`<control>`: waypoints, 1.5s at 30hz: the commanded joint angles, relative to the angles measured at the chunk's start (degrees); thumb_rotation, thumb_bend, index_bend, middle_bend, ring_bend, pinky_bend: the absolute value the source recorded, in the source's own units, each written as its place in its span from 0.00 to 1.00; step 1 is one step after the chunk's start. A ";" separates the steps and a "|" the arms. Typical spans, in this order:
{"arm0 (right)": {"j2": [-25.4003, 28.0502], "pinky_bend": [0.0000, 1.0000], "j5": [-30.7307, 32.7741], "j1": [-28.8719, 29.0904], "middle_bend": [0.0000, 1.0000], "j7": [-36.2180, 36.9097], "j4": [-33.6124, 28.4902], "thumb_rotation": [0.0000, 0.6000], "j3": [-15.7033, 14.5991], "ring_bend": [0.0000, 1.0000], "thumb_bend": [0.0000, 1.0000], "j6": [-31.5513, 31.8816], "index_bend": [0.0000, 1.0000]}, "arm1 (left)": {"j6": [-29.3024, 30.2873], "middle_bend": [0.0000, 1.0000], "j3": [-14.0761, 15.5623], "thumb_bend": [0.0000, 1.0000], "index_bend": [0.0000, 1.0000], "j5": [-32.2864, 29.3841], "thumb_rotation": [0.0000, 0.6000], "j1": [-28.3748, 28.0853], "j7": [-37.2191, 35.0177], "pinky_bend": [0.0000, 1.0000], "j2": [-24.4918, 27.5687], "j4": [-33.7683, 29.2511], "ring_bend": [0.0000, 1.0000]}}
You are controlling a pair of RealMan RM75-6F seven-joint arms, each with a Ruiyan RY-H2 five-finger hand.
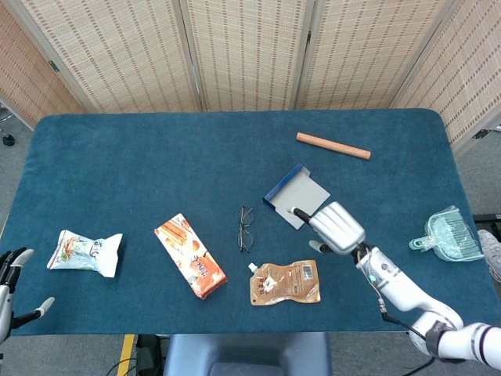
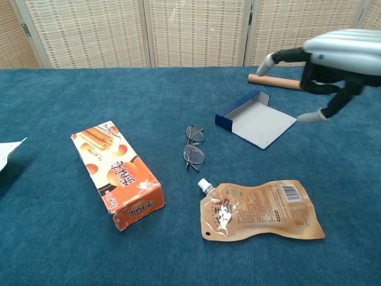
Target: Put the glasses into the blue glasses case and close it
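The thin-framed glasses (image 1: 246, 228) (image 2: 194, 147) lie folded on the blue cloth near the table's middle. To their right the blue glasses case (image 1: 295, 196) (image 2: 256, 119) lies open, its grey inside facing up. My right hand (image 1: 337, 226) (image 2: 330, 61) hovers over the case's near right corner, fingers spread, holding nothing. My left hand (image 1: 6, 286) shows only at the table's near left edge, fingers apart and empty, far from both objects.
An orange snack box (image 1: 190, 256) lies left of the glasses, a tan spout pouch (image 1: 285, 283) just in front of them. A wooden rolling pin (image 1: 333, 146) lies behind the case. A white snack bag (image 1: 86, 252) sits far left, a clear green dustpan (image 1: 448, 234) far right.
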 commanded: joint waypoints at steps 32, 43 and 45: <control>-27.10 0.97 8.04 26.34 0.98 -9.55 32.44 1.00 -2.62 1.00 0.28 -18.77 0.27 | 0.47 0.15 -0.66 0.19 0.16 -2.96 1.00 2.99 -1.78 0.26 0.53 1.73 0.10; -29.78 0.98 5.97 28.19 0.99 -5.50 36.48 1.00 -4.79 1.00 0.32 -18.43 0.38 | -0.07 0.15 -0.88 0.19 0.17 -3.58 1.00 3.25 -2.35 0.26 0.33 2.53 0.10; -30.04 0.98 5.42 28.16 1.00 -5.09 36.92 1.00 -5.32 1.00 0.34 -17.88 0.41 | -0.22 0.15 -0.91 0.19 0.17 -3.72 1.00 3.29 -2.54 0.26 0.26 2.73 0.10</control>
